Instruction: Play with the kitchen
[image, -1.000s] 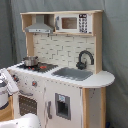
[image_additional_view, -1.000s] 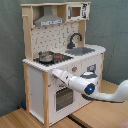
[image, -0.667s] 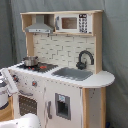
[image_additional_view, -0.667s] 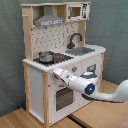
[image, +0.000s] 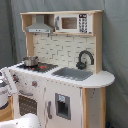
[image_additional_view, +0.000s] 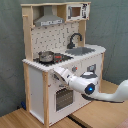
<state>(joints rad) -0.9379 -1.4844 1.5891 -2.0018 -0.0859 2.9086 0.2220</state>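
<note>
In the second exterior view the kitchen (image_additional_view: 60, 55) is filling the frame's centre and left. The end effector (image_additional_view: 58, 74) is reaching leftward to its front panel, just above the oven door (image_additional_view: 62, 99). Its grip cannot be told. Compared with a second ago, little is changing.
</note>
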